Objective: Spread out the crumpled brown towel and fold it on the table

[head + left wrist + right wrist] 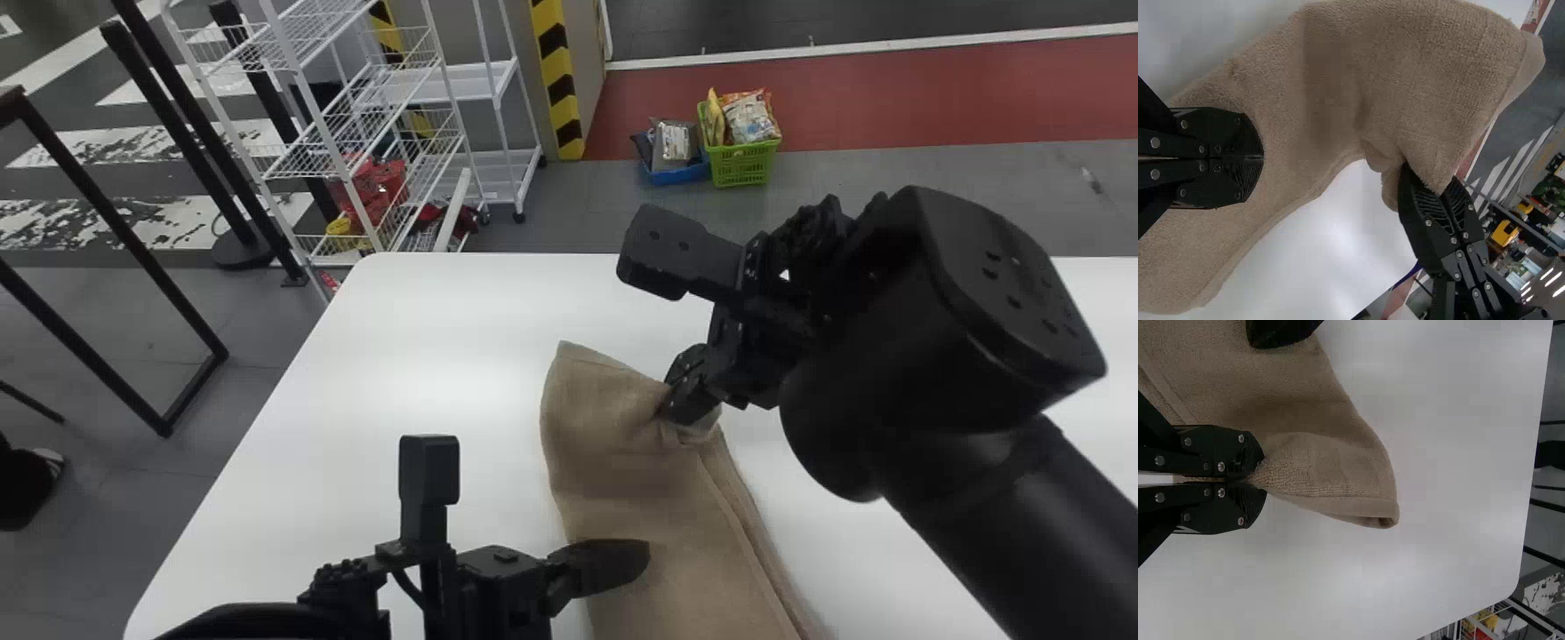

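Observation:
My right gripper (689, 409) is shut on the far right edge of the brown towel (640, 480), which lies lengthwise on the table with its far corner raised. In the right wrist view, the right gripper (1261, 477) pinches the towel (1331, 467) into a bunch, and the corner sticks out beyond the fingers. My left gripper (622, 566) hovers over or rests on the towel's left part, nearer the robot; contact cannot be told. Its fingers are together in the left wrist view, where the left gripper (1261, 158) has flat towel (1331, 87) behind it and no fold between its tips.
The white table (400, 356) reaches out on both sides of the towel. Beyond its far left corner stands a white wire rack (356, 160). A green basket (743, 164) with packages is on the floor behind. The right forearm crosses over the table's right side.

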